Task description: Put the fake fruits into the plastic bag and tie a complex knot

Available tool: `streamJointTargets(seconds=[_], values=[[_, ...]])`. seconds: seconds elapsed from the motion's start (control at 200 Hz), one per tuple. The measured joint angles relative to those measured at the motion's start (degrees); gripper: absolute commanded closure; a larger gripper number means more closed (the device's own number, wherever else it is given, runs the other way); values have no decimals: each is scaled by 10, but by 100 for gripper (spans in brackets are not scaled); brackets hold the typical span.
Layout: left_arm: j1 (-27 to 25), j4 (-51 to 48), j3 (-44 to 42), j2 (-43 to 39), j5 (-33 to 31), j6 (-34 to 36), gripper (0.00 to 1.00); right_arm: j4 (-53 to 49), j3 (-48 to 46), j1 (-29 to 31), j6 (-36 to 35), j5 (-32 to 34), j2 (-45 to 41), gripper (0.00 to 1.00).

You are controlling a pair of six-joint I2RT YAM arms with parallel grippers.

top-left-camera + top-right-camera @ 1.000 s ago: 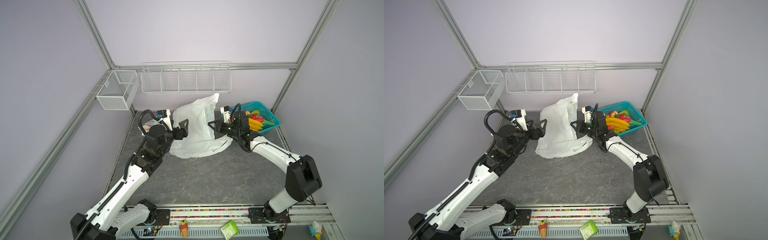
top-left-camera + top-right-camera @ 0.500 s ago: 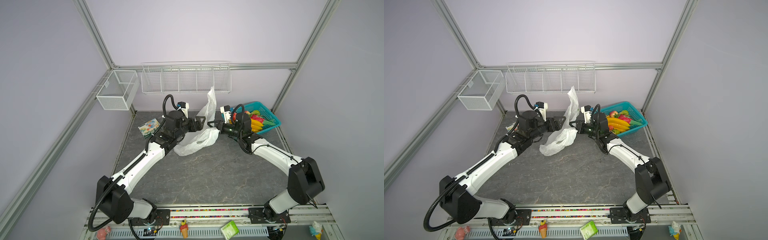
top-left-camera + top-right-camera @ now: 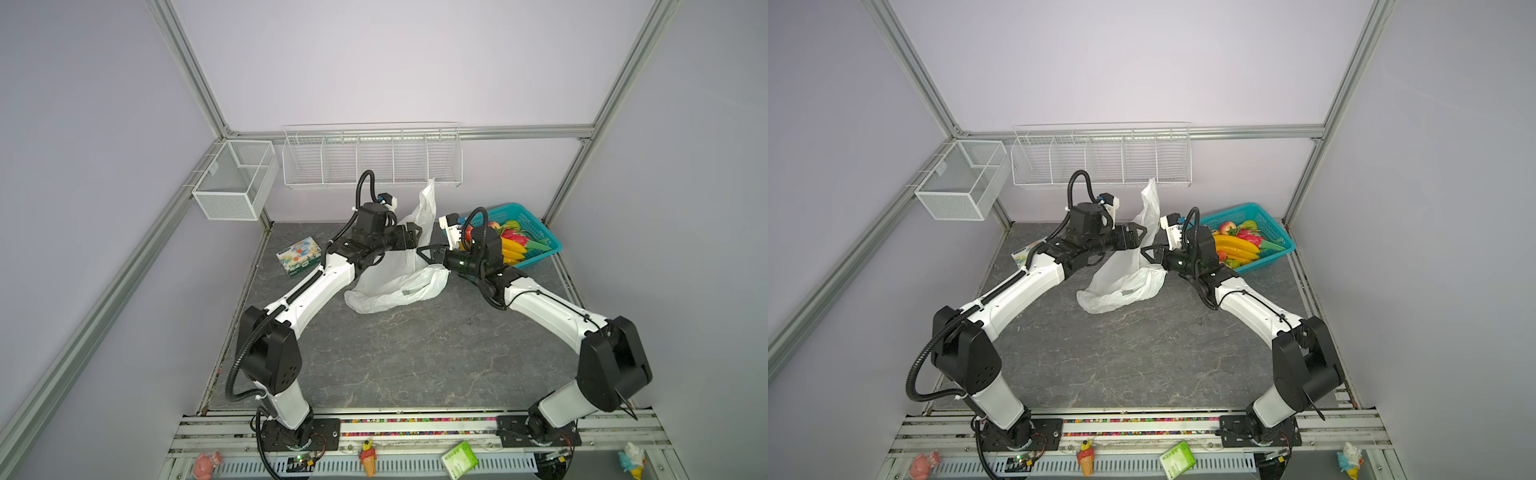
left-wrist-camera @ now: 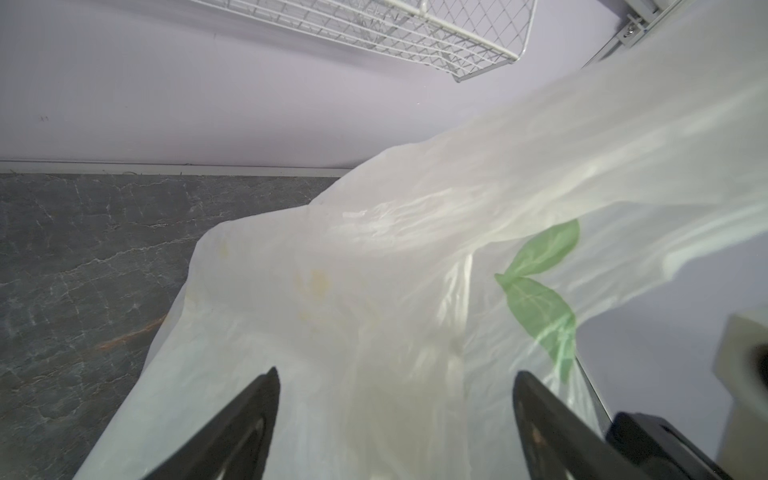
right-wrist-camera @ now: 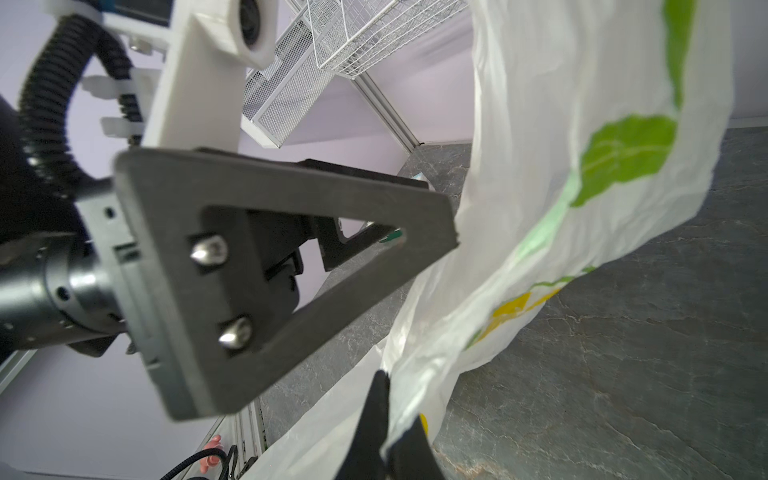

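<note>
**Right gripper [image 5: 390, 432] pinches bag [image 3: 395, 286]; left gripper [image 4: 395, 399] open**

The bag slumps on the table [image 3: 395, 357] between the 2 arms, with 1 flap raised. The right jaws are clenched on its edge. The left jaws are spread wide, with film between them. The fruits [image 3: 513, 246] lie in the basket [image 3: 545, 248].

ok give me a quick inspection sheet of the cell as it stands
surface: grey marbled table, no spills seen
job's things: plastic bag slumped mid-table, one part lifted, not tied; fake fruits in the teal basket
clutter: printed box left of the bag; figurines and green pack on the front rail
tools: left tool open at the bag; right tool shut on the bag's edge
cables: black hose loops over the left wrist, free
surroundings: wire rack and mesh bin on the walls
</note>
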Motion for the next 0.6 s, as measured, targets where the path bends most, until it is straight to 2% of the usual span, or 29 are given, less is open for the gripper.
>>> streamJointTargets(seconds=[0.21,0.6], values=[[0,-23,40,45,3,9,17,-25,-10,0,-19,19,-12,93],[0,-105,33,48,0,65,17,-73,-11,0,-34,101,-41,93]])
